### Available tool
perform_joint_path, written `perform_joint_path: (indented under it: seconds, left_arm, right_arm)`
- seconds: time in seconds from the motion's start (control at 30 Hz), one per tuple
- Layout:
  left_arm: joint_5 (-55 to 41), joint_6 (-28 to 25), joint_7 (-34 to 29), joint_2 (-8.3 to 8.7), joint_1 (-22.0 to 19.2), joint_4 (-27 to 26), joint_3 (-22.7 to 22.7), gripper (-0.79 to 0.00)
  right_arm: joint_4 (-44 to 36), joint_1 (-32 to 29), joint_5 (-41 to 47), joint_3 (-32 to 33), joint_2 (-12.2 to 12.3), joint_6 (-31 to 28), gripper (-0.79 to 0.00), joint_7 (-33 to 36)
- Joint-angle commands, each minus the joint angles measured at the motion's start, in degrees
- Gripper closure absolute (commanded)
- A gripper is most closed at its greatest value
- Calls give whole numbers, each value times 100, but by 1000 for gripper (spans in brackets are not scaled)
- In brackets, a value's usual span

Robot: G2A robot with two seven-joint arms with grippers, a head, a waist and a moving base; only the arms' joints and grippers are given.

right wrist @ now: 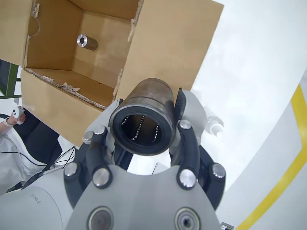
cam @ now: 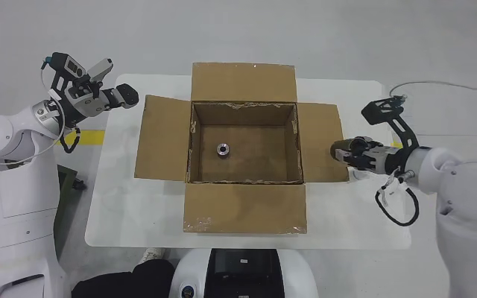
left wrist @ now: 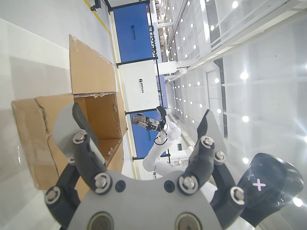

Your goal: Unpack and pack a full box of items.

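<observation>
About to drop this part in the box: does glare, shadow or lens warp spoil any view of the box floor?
Top view: box floor evenly lit, cylinder plain. Right wrist view: floor readable, walls shaded, edges bowed by the lens; bearing bore dark, with glints. Left wrist view: ceiling lamps flare in starbursts; strong warp.
</observation>
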Motion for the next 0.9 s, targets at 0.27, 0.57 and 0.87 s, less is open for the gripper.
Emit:
perform_joint_path:
  seconds: [0.27, 0.57, 0.87]
  left_arm:
    - [0, 0, 0, 0, 0, 0, 0, -785]
    - [0, 0, 0, 0, 0, 0, 0, -785]
    - [0, 0, 0, 0, 0, 0, 0, -785]
  right_arm:
    - [-283, -939, 314, 1035, 339, -9, 0, 0]
    - [-566, -1676, 716, 1625, 552, 93, 0, 0]
    - [-603, -2328, 764, 1828, 667, 284, 0, 0]
